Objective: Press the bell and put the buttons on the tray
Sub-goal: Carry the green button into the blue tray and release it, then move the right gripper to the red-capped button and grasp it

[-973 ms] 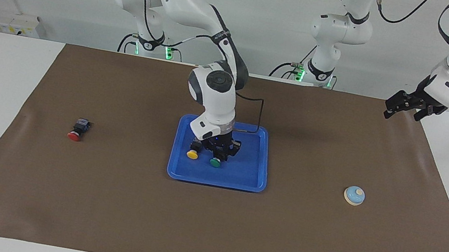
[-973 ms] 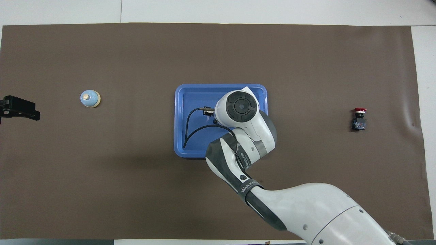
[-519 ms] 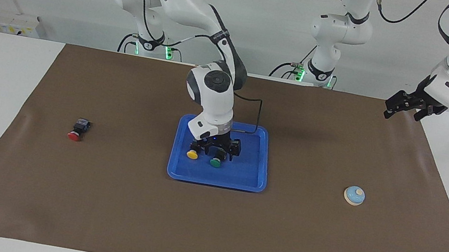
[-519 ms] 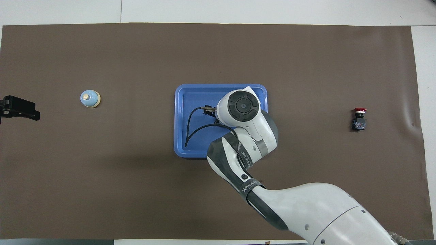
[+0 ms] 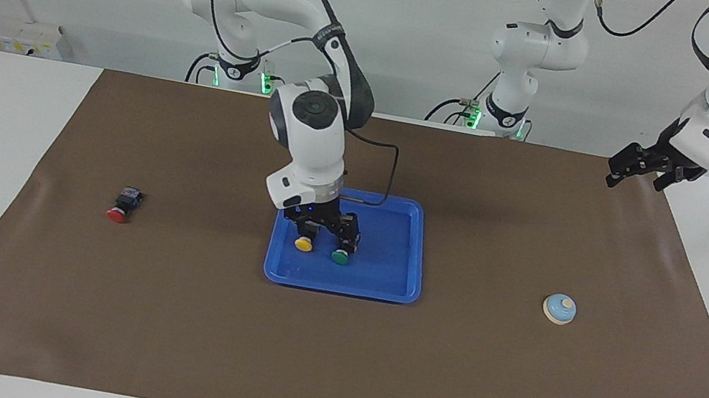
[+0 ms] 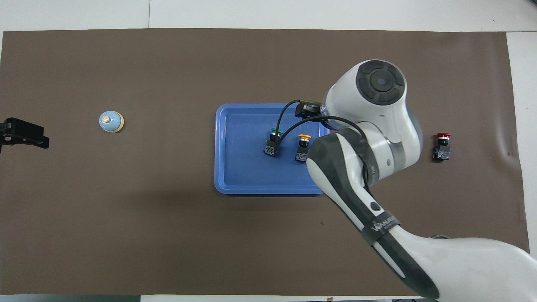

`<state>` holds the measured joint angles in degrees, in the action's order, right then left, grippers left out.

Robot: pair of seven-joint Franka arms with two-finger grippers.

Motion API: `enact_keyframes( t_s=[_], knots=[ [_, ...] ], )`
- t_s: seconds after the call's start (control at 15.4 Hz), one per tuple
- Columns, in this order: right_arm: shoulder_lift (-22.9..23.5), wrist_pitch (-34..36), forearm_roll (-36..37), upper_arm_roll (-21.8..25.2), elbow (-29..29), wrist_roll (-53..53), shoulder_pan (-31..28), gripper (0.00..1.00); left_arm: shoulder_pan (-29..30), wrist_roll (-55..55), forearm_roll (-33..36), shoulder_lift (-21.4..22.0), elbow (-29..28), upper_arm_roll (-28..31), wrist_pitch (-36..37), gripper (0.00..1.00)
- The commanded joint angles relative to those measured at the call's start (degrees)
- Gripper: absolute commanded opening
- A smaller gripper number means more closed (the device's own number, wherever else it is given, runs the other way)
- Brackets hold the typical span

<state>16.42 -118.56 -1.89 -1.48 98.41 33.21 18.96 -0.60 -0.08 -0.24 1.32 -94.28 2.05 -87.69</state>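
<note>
Two buttons lie in one tray beneath the right claw, open, empty.

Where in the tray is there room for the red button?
The tray is bare at the end toward the bell, beside the green button. The strip nearest the robots is bare too. It is crowded where the green and yellow button lie, with the right gripper over them. The red button lies on the mat.

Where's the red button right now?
The red button lies on the brown mat toward the right arm's end of the table, well apart from the blue tray.
</note>
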Motion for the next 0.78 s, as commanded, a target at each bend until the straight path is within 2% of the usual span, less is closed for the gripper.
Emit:
enact_keyframes(
  t_s=[0.0, 0.19, 0.39, 0.52, 0.71],
  knots=[
    [-2.9, 3.8, 0.1, -0.5, 1.8, -10.3, -6.8, 1.0, 0.0, 0.2, 0.9, 1.1, -0.8, 0.1, 0.2, 1.0],
    [-3.8, 7.5, 0.8, -0.5, 2.3, -16.3, -12.3, 1.0, 0.0, 0.2, 0.9, 1.1, -0.7, 0.1, 0.2, 1.0],
    [-5.0, 7.5, 4.8, -0.5, 5.5, -21.8, -17.0, 1.0, 0.0, 0.2, 0.9, 1.1, -0.8, 0.1, 0.2, 1.0],
    [-5.8, 5.8, 5.0, -0.5, 8.4, -26.2, -21.2, 1.0, 0.0, 0.2, 0.9, 1.1, -0.8, 0.1, 0.2, 1.0],
    [-7.5, -2.8, 5.0, -0.5, 15.3, -32.1, -27.5, 1.0, 0.0, 0.2, 0.9, 1.1, -0.8, 0.1, 0.2, 1.0]
  ],
)
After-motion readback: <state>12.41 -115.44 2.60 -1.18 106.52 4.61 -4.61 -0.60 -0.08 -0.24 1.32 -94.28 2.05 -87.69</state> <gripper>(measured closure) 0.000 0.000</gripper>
